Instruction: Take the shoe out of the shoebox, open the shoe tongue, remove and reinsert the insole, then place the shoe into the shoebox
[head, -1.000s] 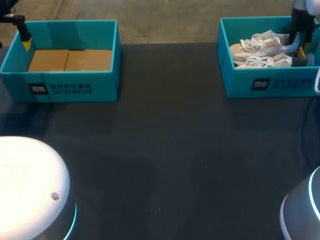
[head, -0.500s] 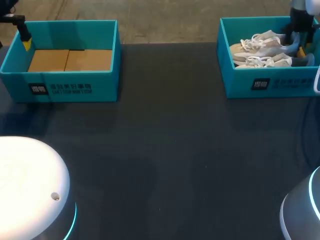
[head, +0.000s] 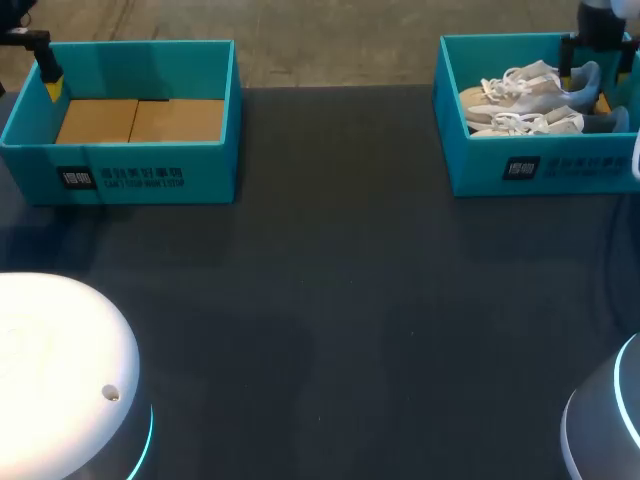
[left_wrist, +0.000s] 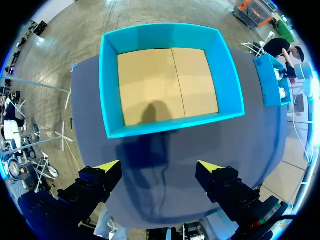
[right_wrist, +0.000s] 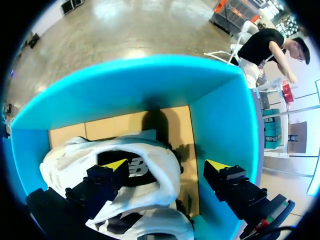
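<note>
Two teal shoeboxes are set well apart on the dark worktop (head: 330, 300). In the right shoebox (head: 540, 168) a far shoe (head: 525, 85) and a near shoe (head: 525, 122) are laid side by side. The right tool (right_wrist: 166, 165) is held over the far shoe's heel, spread wide and gripping nothing, one finger above the heel opening, the other close to the box wall. A cardboard floor is shown in the left shoebox (head: 150, 172). The left tool (left_wrist: 158, 165) is held wide open over the worktop just short of that box, nothing gripped.

Matt teal cardboard shoebox (head: 540, 165), 2 pale cloth shoes (head: 520, 88), dark matt table (head: 330, 300)
</note>
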